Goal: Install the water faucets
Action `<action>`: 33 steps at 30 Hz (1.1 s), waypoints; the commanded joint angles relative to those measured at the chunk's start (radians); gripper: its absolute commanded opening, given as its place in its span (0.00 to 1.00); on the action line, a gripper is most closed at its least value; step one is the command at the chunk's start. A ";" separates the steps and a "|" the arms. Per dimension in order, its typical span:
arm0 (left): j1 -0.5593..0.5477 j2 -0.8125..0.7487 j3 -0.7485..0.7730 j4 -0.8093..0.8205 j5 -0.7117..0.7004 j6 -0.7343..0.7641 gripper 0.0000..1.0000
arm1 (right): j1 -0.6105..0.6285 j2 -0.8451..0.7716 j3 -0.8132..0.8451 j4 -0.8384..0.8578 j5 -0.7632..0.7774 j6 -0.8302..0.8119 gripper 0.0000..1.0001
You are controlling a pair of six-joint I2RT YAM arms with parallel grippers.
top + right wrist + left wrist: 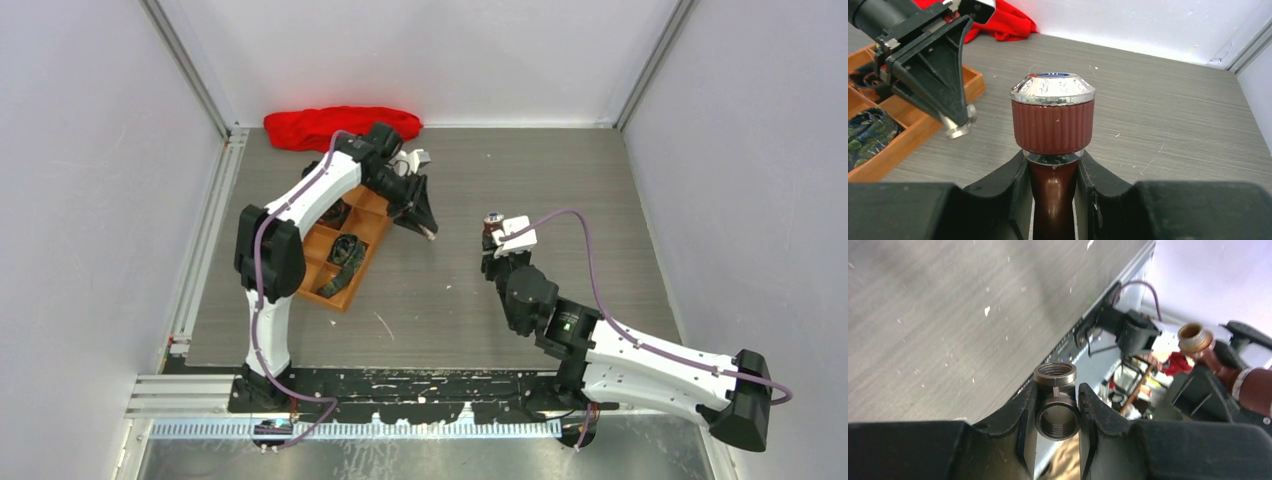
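Observation:
My right gripper [1052, 156] is shut on the neck of a reddish-brown water faucet [1053, 117] with a ribbed knob and silvery cap, held upright above the table right of centre [492, 222]. My left gripper [1056, 389] is shut on a dark grey threaded pipe fitting [1055, 407] with two open ends. In the top view the left gripper [425, 228] hangs a little to the left of the right gripper [493, 243], with a gap between them. The left wrist view shows the faucet's brass threaded end [1194, 337] off to the right.
An orange compartment tray [375, 232] lies under the left arm, holding dark coiled straps [346, 250]. It also shows in the right wrist view [915, 122]. A red cloth [340, 125] lies at the back wall. White walls with metal rails close in the table.

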 commanded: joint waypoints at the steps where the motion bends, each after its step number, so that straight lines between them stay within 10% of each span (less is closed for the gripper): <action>1: -0.012 -0.057 0.029 0.133 -0.156 -0.109 0.00 | -0.006 -0.048 0.000 0.113 0.013 -0.021 0.00; 9: -0.140 -0.161 -0.101 0.164 -0.551 -0.029 0.00 | -0.006 -0.176 -0.263 0.477 -0.274 -0.354 0.00; 17: -0.142 -0.389 -0.344 0.429 -0.713 -0.079 0.00 | -0.008 -0.190 -0.261 0.437 -0.499 -0.365 0.00; 26: 0.060 -0.591 -0.572 0.794 -0.181 -0.415 0.00 | -0.008 -0.193 -0.307 0.631 -0.893 -0.629 0.00; 33: 0.096 -0.720 -0.629 0.953 -0.084 -0.608 0.00 | -0.008 -0.105 -0.267 0.844 -1.025 -0.682 0.00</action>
